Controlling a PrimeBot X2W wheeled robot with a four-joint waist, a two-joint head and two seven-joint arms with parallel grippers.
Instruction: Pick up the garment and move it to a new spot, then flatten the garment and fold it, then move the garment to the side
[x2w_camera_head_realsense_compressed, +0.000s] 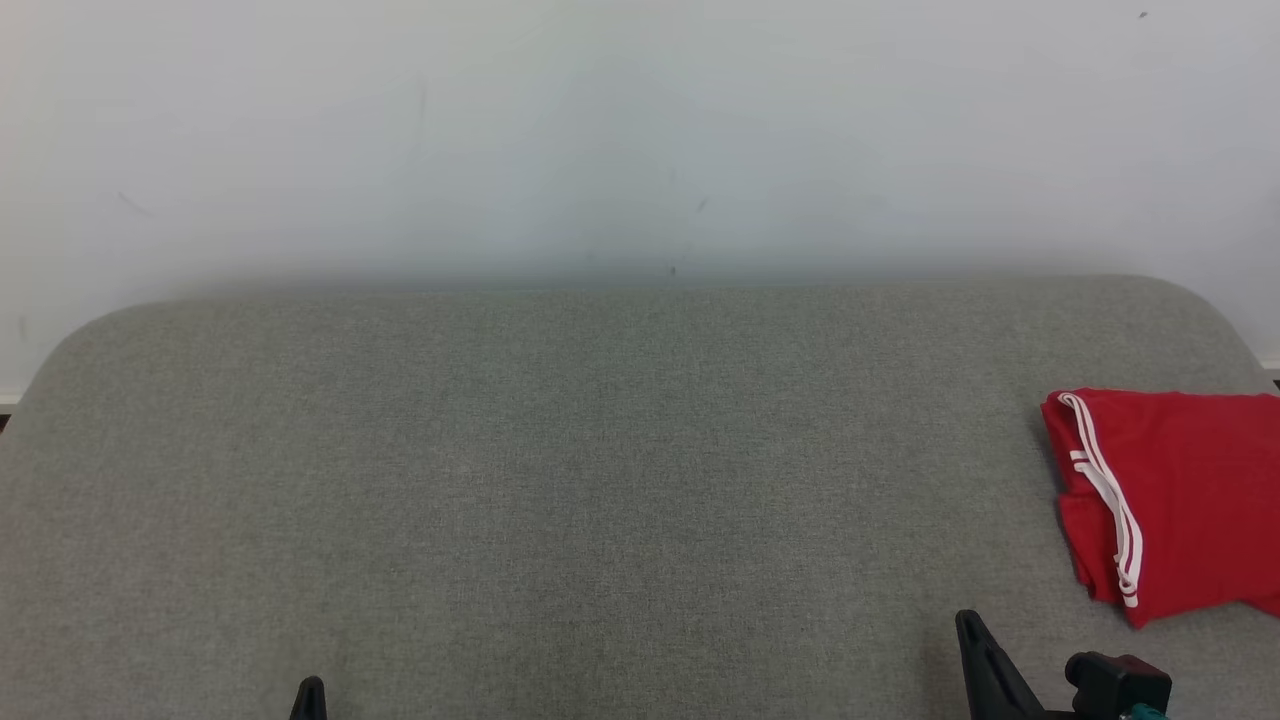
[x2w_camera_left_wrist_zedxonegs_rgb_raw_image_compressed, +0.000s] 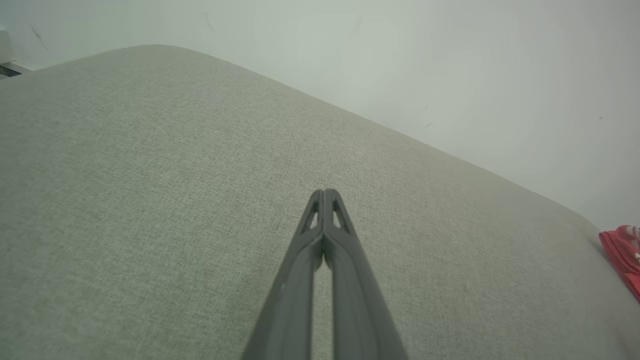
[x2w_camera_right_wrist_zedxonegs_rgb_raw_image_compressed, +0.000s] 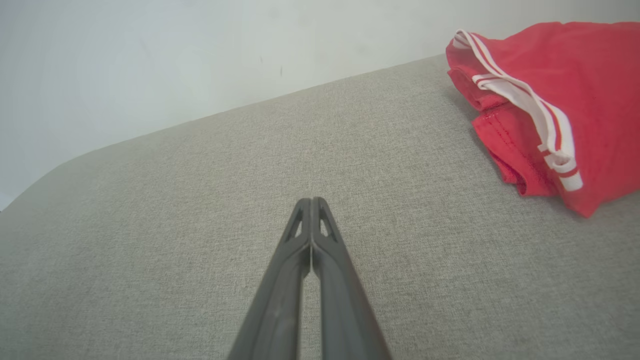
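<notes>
Wall (x2w_camera_head_realsense_compressed: 640, 130): pale, plain, on far side behind surface.
Surface (x2w_camera_head_realsense_compressed: 600, 480): grey woven fabric, padded, rounded far corners, spans full width.
Garment (x2w_camera_head_realsense_compressed: 1190, 490): red w/ white side stripes, folded, lying at right edge of surface, partly cut off by frame; apart from both grippers.
Right gripper (x2w_camera_right_wrist_zedxonegs_rgb_raw_image_compressed: 311, 200): near right, fingers pressed together tip to tip, nothing btwn them; garment ahead & to its right.
Left gripper (x2w_camera_left_wrist_zedxonegs_rgb_raw_image_compressed: 324, 191): near left, fingers closed tip to tip, holding nothing, well apart from garment.
</notes>
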